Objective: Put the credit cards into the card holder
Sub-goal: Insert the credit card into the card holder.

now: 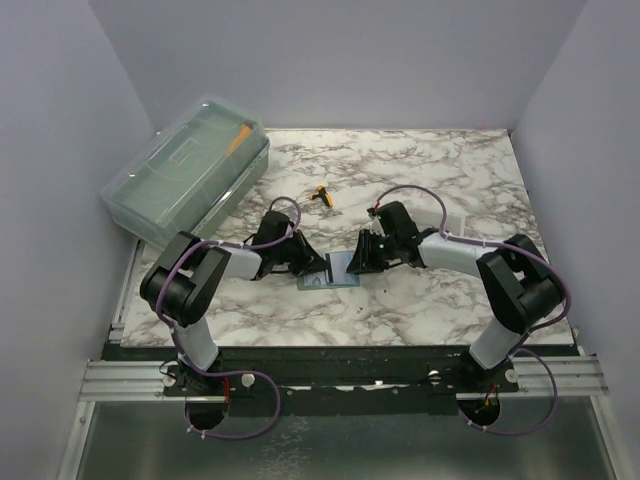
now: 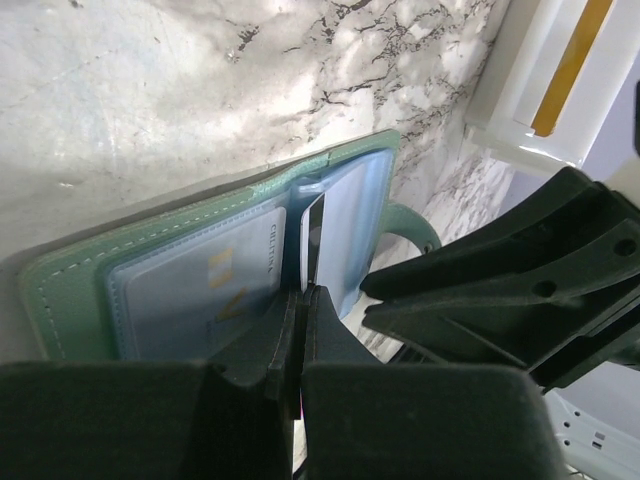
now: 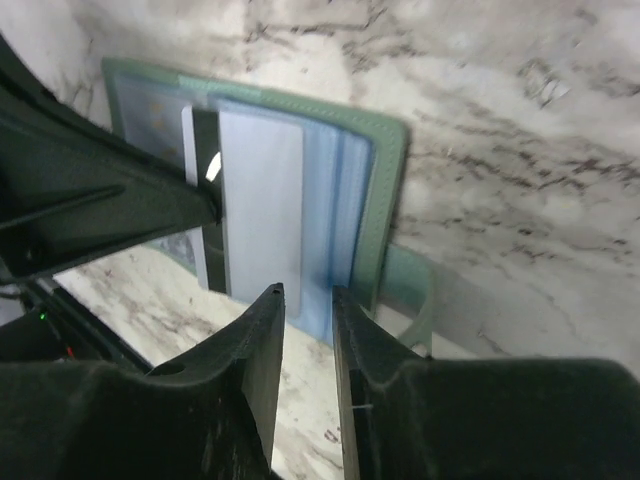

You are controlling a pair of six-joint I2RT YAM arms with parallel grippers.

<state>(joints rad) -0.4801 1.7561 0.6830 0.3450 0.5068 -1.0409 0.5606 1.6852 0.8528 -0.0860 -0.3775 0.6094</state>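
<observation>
The sage-green card holder (image 1: 338,268) lies open on the marble table between both grippers. In the left wrist view the card holder (image 2: 70,290) has one credit card (image 2: 195,285) in its left clear pocket. My left gripper (image 2: 302,292) is shut on a second card with a dark stripe (image 2: 312,235), held edge-on over the right pocket. In the right wrist view that card (image 3: 260,200) is held over the bluish pockets of the holder (image 3: 388,190). My right gripper (image 3: 305,292) is open by a narrow gap at the near edge of the bluish pocket (image 3: 318,300).
A big translucent lidded box (image 1: 190,165) stands at the back left. A small yellow and black object (image 1: 321,195) lies behind the grippers. A white shallow tray (image 2: 520,100) sits right of the wallet, behind my right arm (image 1: 450,250).
</observation>
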